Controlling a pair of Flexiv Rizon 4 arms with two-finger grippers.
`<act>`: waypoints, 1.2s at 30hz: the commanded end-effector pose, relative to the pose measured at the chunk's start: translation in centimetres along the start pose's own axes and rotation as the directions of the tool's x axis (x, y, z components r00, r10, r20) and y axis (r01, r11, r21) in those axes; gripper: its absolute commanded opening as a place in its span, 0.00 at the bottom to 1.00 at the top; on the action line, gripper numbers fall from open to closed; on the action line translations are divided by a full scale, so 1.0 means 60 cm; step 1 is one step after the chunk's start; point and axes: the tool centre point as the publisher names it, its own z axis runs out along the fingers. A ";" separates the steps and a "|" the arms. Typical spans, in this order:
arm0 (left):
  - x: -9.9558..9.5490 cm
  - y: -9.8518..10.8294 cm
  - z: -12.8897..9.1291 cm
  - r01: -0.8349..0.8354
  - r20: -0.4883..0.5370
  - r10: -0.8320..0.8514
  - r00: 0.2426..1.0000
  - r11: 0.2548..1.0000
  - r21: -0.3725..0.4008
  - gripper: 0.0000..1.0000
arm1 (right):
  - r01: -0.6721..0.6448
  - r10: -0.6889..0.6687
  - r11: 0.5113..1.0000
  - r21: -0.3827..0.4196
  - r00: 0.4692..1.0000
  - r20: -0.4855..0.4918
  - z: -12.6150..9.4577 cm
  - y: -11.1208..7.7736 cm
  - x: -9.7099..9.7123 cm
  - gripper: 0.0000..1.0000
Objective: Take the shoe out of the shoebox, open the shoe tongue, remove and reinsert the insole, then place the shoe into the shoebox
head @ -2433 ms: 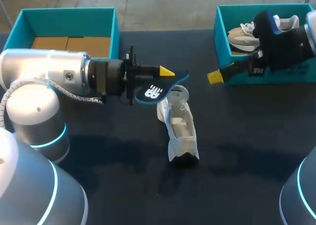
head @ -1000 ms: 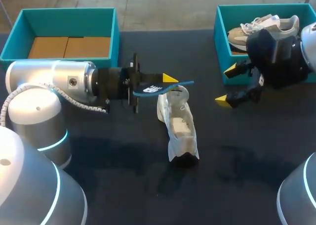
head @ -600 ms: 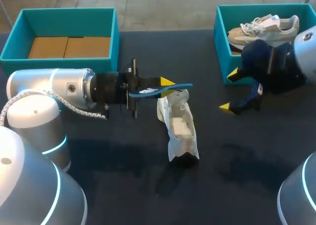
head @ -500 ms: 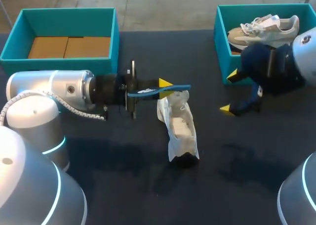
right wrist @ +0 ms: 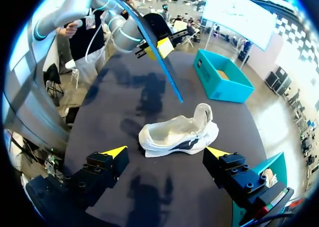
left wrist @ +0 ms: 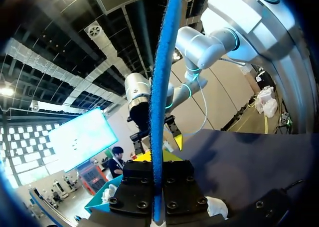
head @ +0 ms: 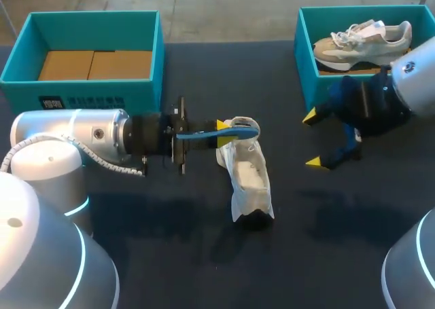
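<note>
A white shoe (head: 246, 178) lies on the dark table, seen also ahead of my right gripper (right wrist: 166, 154) as the white shoe (right wrist: 178, 135). My left gripper (head: 219, 128) is shut on a blue insole (head: 228, 132), held edge-on just over the shoe's far end. In the left wrist view the insole (left wrist: 162, 82) stands up from between the fingers of the left gripper (left wrist: 158, 159). My right gripper (head: 312, 139) hangs open to the right of the shoe, with nothing between its fingers. From there the insole (right wrist: 155, 55) shows beyond the shoe.
A teal shoebox (head: 303, 47) at the back right holds a second, beige shoe (head: 363, 39). Another teal shoebox (head: 94, 92) with a cardboard floor stands at the back left; it shows as the teal box (right wrist: 220, 78) beyond the shoe.
My left gripper has brought the insole down closer to the shoe's far end. My right gripper has turned and drifted slightly right, staying open.
</note>
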 end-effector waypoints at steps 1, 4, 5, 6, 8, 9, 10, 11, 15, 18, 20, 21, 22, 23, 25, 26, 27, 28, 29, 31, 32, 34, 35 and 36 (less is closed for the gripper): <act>0.015 0.012 0.005 0.001 0.014 -0.001 1.000 1.000 0.000 0.00 | -0.001 0.001 1.000 -0.001 0.998 -0.057 0.043 0.011 -0.025 1.00; 0.019 0.017 0.005 0.001 0.014 -0.001 1.000 1.000 -0.001 0.00 | 0.002 -0.002 1.000 -0.001 0.998 -0.066 0.058 0.012 -0.019 1.00; 0.019 0.019 0.005 0.002 0.015 -0.002 1.000 1.000 -0.001 0.00 | 0.000 0.001 1.000 0.007 0.997 -0.076 0.062 0.011 -0.016 1.00; 0.019 0.021 0.004 0.002 0.016 -0.002 1.000 1.000 -0.001 0.00 | 0.000 0.002 1.000 0.024 0.996 -0.085 0.065 0.010 -0.012 1.00; 0.018 0.024 0.004 0.004 0.019 -0.004 1.000 1.000 -0.003 0.00 | -0.010 0.012 1.000 0.016 0.992 -0.127 0.066 0.009 -0.008 1.00; 0.018 0.024 0.004 0.004 0.019 -0.004 1.000 1.000 -0.004 0.00 | -0.010 0.012 1.000 0.016 0.992 -0.127 0.066 0.009 -0.008 1.00; 0.018 0.025 0.004 0.005 0.019 -0.004 1.000 1.000 -0.004 0.00 | -0.010 0.012 1.000 0.016 0.992 -0.127 0.066 0.009 -0.008 1.00; 0.018 0.025 0.004 0.005 0.017 -0.004 1.000 1.000 -0.005 0.00 | -0.010 0.012 1.000 0.016 0.992 -0.127 0.066 0.009 -0.008 1.00; 0.016 0.027 0.004 0.012 0.022 -0.011 1.000 1.000 -0.006 0.00 | -0.010 0.012 1.000 0.016 0.992 -0.127 0.066 0.009 -0.008 1.00; 0.016 0.028 0.005 0.013 0.023 -0.013 1.000 1.000 -0.007 0.00 | -0.010 0.012 1.000 0.016 0.992 -0.127 0.066 0.009 -0.008 1.00; 0.016 0.029 0.006 0.015 0.029 -0.015 0.999 1.000 -0.008 0.00 | -0.010 0.012 1.000 0.016 0.992 -0.127 0.066 0.009 -0.008 1.00; 0.016 0.031 0.006 0.016 0.030 -0.016 0.999 1.000 -0.008 0.00 | -0.011 0.015 0.999 0.032 0.995 -0.102 0.070 0.005 -0.010 1.00; 0.017 0.032 0.006 0.017 0.032 -0.017 0.999 1.000 -0.009 0.00 | -0.001 0.004 0.998 0.058 0.998 -0.056 0.074 -0.002 -0.012 1.00; 0.017 0.032 0.005 0.018 0.032 -0.018 0.999 1.000 -0.010 0.00 | 0.015 -0.012 0.997 0.080 0.999 -0.039 0.078 -0.006 -0.015 1.00; 0.017 0.032 0.005 0.019 0.033 -0.018 0.999 1.000 -0.012 0.00 | 0.016 -0.018 0.991 0.132 1.000 0.019 0.082 -0.013 -0.019 1.00; 0.016 0.032 0.004 0.019 0.034 -0.019 0.999 1.000 -0.013 0.00 | 0.027 -0.033 0.989 0.145 0.999 0.035 0.084 -0.015 -0.021 1.00; 0.015 0.032 0.003 0.018 0.035 -0.018 0.999 1.000 -0.014 0.00 | 0.027 -0.036 0.987 0.156 0.998 0.053 0.085 -0.018 -0.024 1.00; 0.014 0.033 0.002 0.022 0.045 -0.022 0.999 1.000 -0.013 0.00 | 0.037 -0.046 0.986 0.163 0.997 0.057 0.087 -0.020 -0.027 1.00; 0.014 0.033 0.001 0.025 0.057 -0.025 0.998 1.000 -0.011 0.00 | 0.039 -0.050 0.984 0.173 0.997 0.061 0.089 -0.023 -0.030 1.00; 0.015 0.035 0.001 0.030 0.067 -0.030 0.997 1.000 -0.006 0.00 | 0.046 -0.056 0.984 0.170 0.997 0.057 0.093 -0.027 -0.035 1.00; 0.017 0.036 0.001 0.033 0.068 -0.032 0.997 0.999 -0.005 0.00 | 0.047 -0.058 0.984 0.170 0.997 0.059 0.094 -0.029 -0.037 1.00; 0.022 0.038 0.002 0.039 0.066 -0.039 0.997 0.999 -0.008 0.00 | 0.051 -0.062 0.984 0.170 0.996 0.059 0.097 -0.032 -0.041 1.00; 0.024 0.039 0.003 0.042 0.066 -0.042 0.997 0.999 -0.008 0.00 | 0.052 -0.063 0.984 0.168 0.996 0.059 0.098 -0.034 -0.044 1.00; 0.025 0.040 0.002 0.044 0.066 -0.043 0.997 0.999 -0.008 0.00 | 0.053 -0.063 0.984 0.167 0.996 0.058 0.100 -0.035 -0.045 1.00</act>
